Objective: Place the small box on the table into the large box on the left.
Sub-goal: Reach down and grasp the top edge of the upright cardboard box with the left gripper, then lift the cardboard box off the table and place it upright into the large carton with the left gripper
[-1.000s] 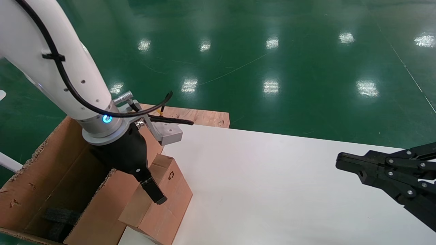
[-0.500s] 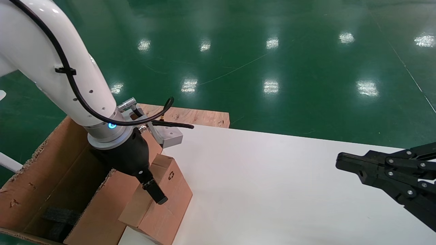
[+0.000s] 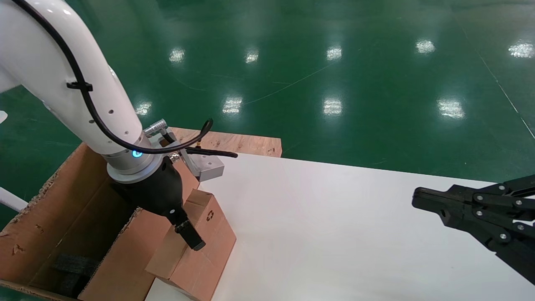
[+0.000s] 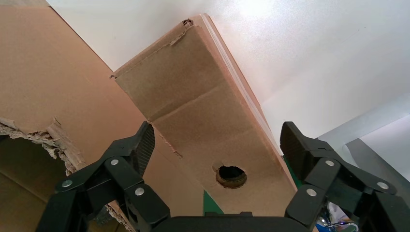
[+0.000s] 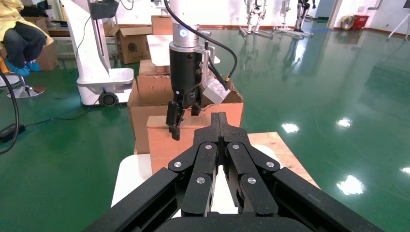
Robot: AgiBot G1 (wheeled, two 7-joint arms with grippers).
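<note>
The small box [image 3: 200,255] stands tilted at the left edge of the table [image 3: 334,234], leaning against the wall of the large box [image 3: 37,221]. Its recycling mark faces right. My left gripper [image 3: 184,234] is open and straddles the small box from above; one finger [image 3: 190,236] shows on the table side, the other is hidden. In the left wrist view the box and its round hole [image 4: 231,176] lie between the open fingers [image 4: 145,145]. My right gripper [image 3: 418,198] is shut and empty over the table's right side.
Dark foam pieces [image 3: 71,267] lie inside the large box. A bare plywood board [image 3: 242,144] sticks out behind the table's far left corner. Green floor surrounds the table. More cartons and a white robot base [image 5: 101,82] stand beyond in the right wrist view.
My left wrist has dropped slightly and shifted a little to the right over the small box. The box and my right arm have not moved.
</note>
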